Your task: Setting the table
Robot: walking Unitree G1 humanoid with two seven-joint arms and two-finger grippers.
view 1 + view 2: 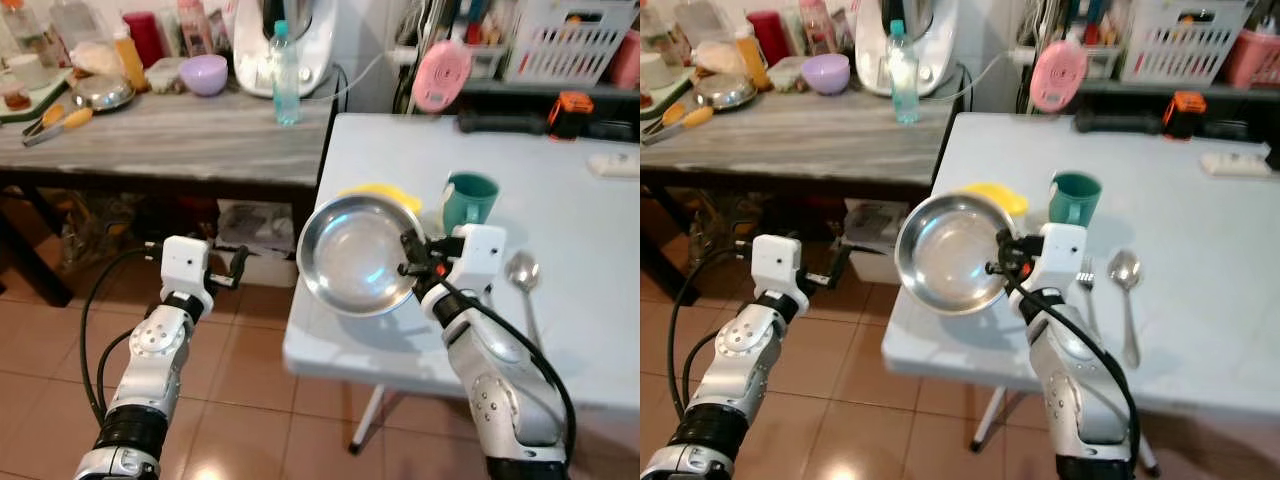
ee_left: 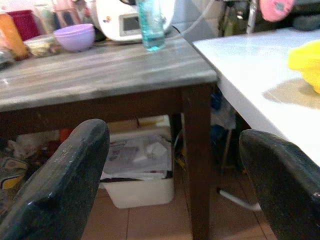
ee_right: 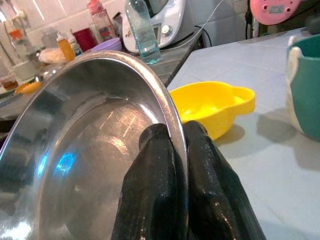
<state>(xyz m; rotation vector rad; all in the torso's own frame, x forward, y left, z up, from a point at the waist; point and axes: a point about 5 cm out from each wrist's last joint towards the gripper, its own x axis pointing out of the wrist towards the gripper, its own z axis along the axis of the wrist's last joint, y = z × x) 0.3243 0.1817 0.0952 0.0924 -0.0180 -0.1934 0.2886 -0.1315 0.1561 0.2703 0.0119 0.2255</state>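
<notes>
Up front — right pincer (image 3: 172, 150) pinching tilted steel plate (image 1: 355, 255) rim.

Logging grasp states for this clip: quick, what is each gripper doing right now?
Left gripper: open, holding nothing, beside the wooden table.
Right gripper: closed on the rim of the steel plate, held tilted over the white table edge.

water bottle (image 1: 286, 75), purple bowl (image 1: 204, 74), white appliance (image 1: 290, 40) on wooden side table (image 1: 170, 140); pink gadget (image 1: 441, 76) beyond.
</notes>
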